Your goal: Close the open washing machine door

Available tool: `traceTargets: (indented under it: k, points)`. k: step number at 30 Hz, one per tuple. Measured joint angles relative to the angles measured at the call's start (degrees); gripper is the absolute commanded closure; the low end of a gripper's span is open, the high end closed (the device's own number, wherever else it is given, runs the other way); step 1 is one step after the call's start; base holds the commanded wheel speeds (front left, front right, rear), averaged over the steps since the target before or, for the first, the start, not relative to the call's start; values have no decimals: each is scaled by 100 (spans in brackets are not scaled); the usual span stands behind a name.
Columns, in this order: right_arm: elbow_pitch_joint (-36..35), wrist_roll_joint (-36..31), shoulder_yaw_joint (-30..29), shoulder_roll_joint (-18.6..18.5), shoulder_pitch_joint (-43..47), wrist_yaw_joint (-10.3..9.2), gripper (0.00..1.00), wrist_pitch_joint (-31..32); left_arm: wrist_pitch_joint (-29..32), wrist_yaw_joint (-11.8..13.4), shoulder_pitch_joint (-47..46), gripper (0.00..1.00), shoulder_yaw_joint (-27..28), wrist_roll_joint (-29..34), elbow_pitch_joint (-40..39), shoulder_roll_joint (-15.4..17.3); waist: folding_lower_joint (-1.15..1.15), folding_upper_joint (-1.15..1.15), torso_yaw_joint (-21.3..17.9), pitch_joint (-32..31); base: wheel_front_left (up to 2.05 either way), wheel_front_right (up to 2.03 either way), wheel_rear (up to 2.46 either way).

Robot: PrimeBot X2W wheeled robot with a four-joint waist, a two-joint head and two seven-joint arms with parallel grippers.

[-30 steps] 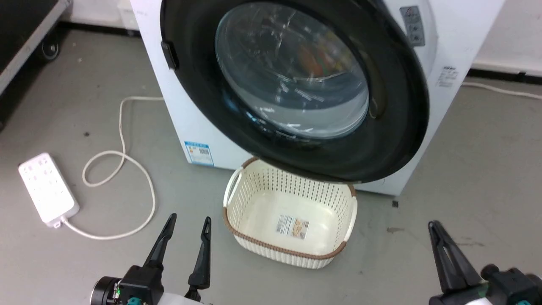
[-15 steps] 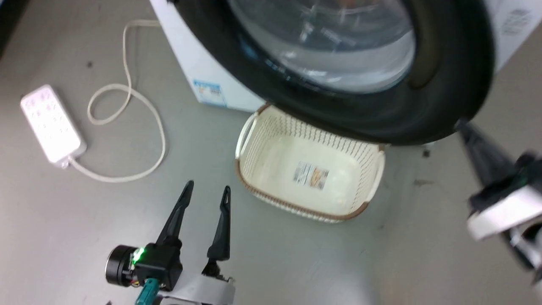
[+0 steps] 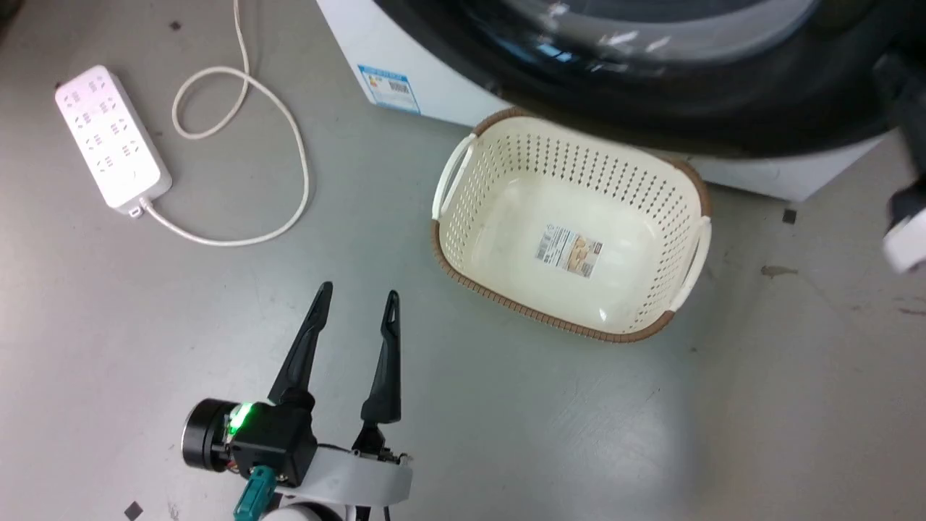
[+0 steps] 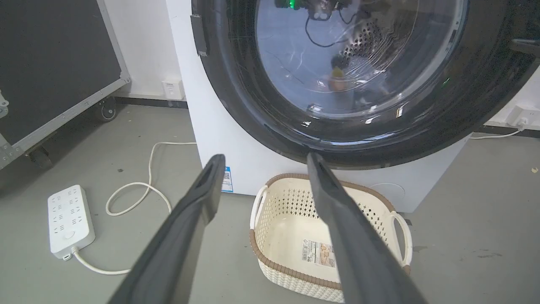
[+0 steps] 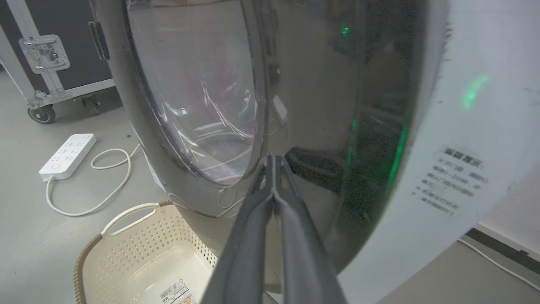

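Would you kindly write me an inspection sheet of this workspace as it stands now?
Surface: grey floor, scuffed, with a few small dark specks.
Job's things: washing machine door stands out from the white washing machine; its black rim overhangs the basket's back edge.
Clutter: cream perforated basket, empty but for a label, on the floor before the machine.
Grippers: left gripper open, holding nothing, over bare floor; right gripper shut, tips at the door's glossy rim, contact uncertain.
Cables: white power strip with its looped cord on the floor, left of the machine.
Surroundings: black wheeled case and white wall behind.
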Motion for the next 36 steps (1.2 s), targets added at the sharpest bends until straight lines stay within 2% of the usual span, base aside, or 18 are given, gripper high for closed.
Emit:
traceTargets:
  k: [9, 23, 31, 36]
  points:
    - [666, 405, -107, -119, -1027, 0, 100, -4, 0, 81, -133, 0, -111, -1, -9, -8, -1, 0, 85, 278, 0, 0, 0]
    - [1252, 608, 92, -56, -1366, 87, 100, -208, 0, 220, -225, 0, -216, -58, -10, -10, -2, 0, 71, 306, 0, 0, 0]
    - [1343, 678, 253, -40, -1324, 41, 100, -363, 0, 214, -246, 0, -190, -60, 85, -14, -1, 0, -26, 59, 0, 0, 0]
    - [1062, 698, 120, 94, -642, -5, 100, -409, 0, 137, -238, 0, -37, -130, 294, -18, -2, 0, -148, -391, 0, 0, 0]
